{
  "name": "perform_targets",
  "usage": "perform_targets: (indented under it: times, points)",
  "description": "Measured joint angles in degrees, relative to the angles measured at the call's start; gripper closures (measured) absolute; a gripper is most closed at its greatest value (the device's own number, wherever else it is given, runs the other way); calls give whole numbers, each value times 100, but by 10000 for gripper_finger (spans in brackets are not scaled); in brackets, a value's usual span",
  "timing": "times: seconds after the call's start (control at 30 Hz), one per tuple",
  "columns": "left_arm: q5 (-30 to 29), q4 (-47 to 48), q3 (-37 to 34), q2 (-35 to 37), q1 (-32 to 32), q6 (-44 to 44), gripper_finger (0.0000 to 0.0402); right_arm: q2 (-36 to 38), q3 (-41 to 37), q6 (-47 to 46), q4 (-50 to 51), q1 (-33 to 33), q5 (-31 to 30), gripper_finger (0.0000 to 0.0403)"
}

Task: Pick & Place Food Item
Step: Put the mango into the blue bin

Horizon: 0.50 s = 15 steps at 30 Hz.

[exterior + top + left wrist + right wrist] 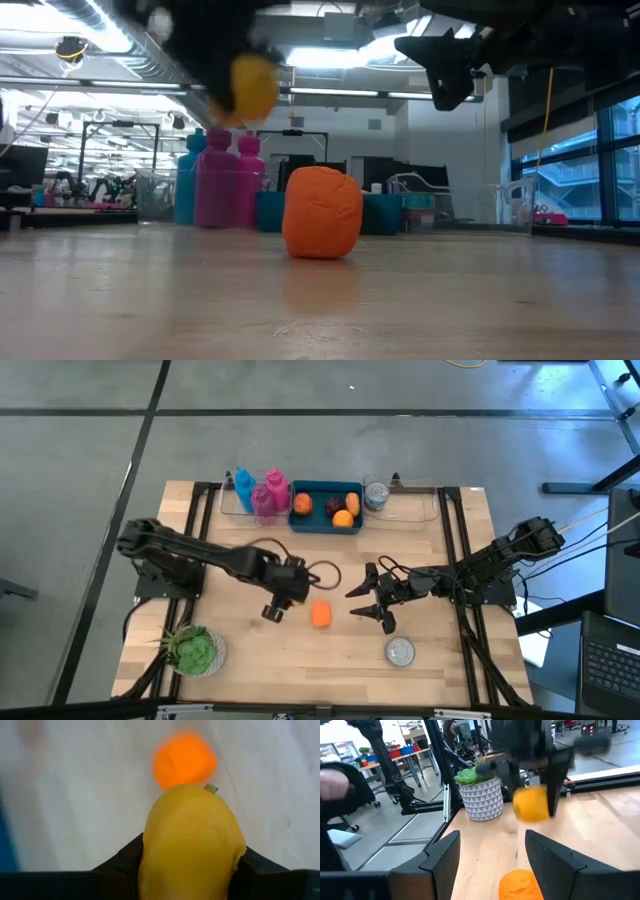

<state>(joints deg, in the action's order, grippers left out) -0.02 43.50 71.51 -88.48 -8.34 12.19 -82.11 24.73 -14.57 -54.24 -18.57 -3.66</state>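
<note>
A yellow fruit (192,840) with a small green stem hangs above the table, and my left gripper (285,600) is shut on it; the low view shows it (248,88) well above the wood. A round orange food item (321,614) rests on the table just to the right of that gripper, and the low view shows it (321,212) standing on its base. My right gripper (368,603) hovers open to the right of the orange item, its fingers level and pointing at it (520,885). My left gripper pinches the yellow fruit's two opposite sides (150,855) between its fingers (125,860). The fingers come slanting down from the table's left. The fruit is lifted clear of the table, its stem end (211,788) pointing away from the gripper.
A blue tray (300,488) with several food items stands at the far edge, with blue and pink bottles (258,493) on its left and a clear container (376,495) on its right. A potted plant (195,650) sits near left and a round tin (400,651) near right.
</note>
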Motion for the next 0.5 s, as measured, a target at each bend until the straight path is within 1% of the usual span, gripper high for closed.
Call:
perform_targets:
  times: [0.1,0.23,0.3,0.43,0.5]
  points:
    - [-20,-121,175,479,106,-60,232,0,0,196,-2,5,-233,179]
    - [-49,-690,213,1225,253,-90,232,0,0,343,-11,100,-846,179]
    - [-69,-990,193,1549,325,-90,232,0,0,309,-24,203,-1046,179]
    - [-323,-1271,190,1971,378,-10,232,0,0,44,-46,528,-1057,179]
    - [-386,-1390,190,2044,378,106,232,0,6,-171,-85,738,-863,179]
